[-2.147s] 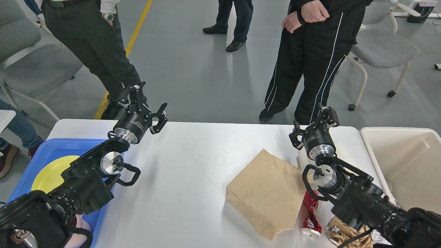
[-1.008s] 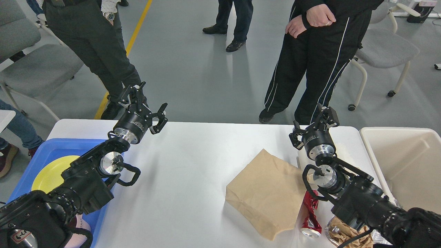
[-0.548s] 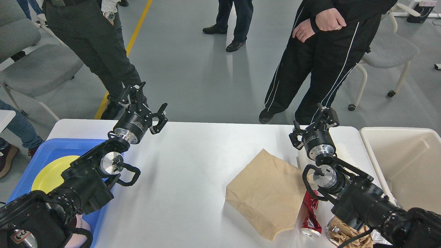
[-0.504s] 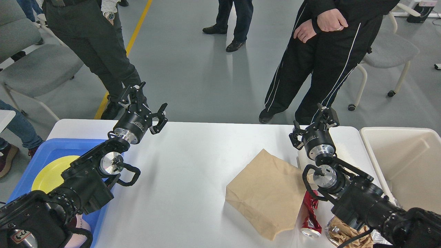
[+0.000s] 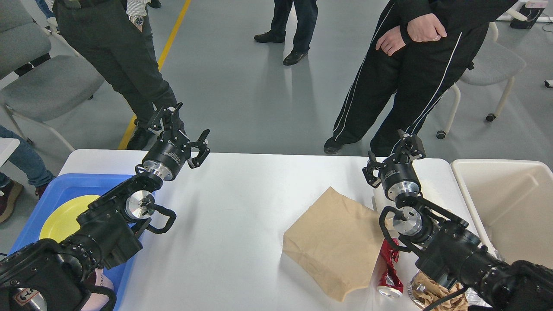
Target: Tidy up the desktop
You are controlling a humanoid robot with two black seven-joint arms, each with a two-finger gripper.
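The white desktop (image 5: 242, 203) fills the lower view. A flat brown paper bag (image 5: 335, 239) lies on it right of centre. A crushed red can (image 5: 389, 270) lies beside the bag's right edge, with crumpled brown paper in a clear cup (image 5: 434, 293) at the bottom right. My left gripper (image 5: 181, 129) is open and empty, raised above the desktop's far left edge. My right gripper (image 5: 394, 153) is open and empty, raised above the far right part, behind the bag.
A blue tray (image 5: 52, 194) with a yellow plate (image 5: 65, 218) sits at the left. A beige bin (image 5: 505, 203) stands at the right. Three people stand beyond the far edge; grey chairs (image 5: 484, 60) stand at both sides.
Both arms and all items on the desktop have stayed still. The person in black trousers behind the table has shifted to the right.
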